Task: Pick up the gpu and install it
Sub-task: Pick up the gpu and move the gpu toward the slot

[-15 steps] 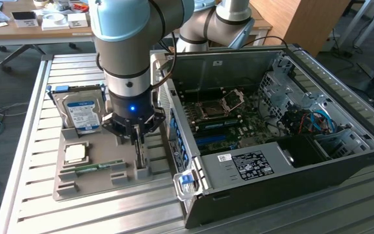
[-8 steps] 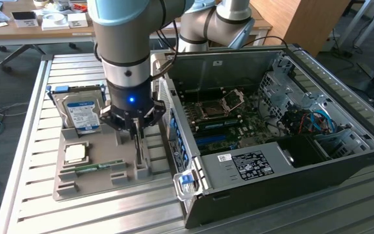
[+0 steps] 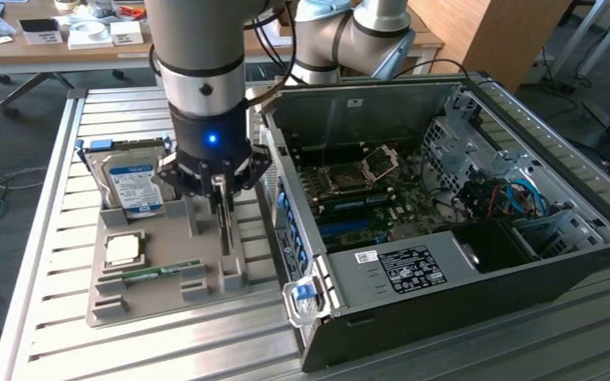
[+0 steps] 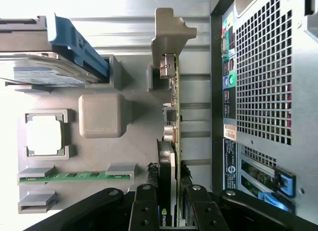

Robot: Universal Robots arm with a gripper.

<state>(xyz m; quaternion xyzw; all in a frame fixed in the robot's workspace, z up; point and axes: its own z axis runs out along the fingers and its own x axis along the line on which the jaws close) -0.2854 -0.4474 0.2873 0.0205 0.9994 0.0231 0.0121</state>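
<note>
I had the pincer point(image 4: 169, 216) clamped on the gpu point(image 4: 174, 97) in its grey holder point(image 4: 134, 92); a skewed lift could jam it.

bench point(image 3: 61, 159): ribbed bare metal, brushed, dull sheen. holder point(image 3: 114, 298): matt grey plastic, bit grainy. gpu point(image 4: 174, 116): green circuit board edge, pale matt metal bracket. hard drive point(image 3: 136, 186): shiny metal shell, glossy blue label, blue plastic rail. pc case point(image 4: 263, 67): matt black sheet metal, perforated back. claw point(image 4: 169, 206): smooth black, semi-gloss.
</note>
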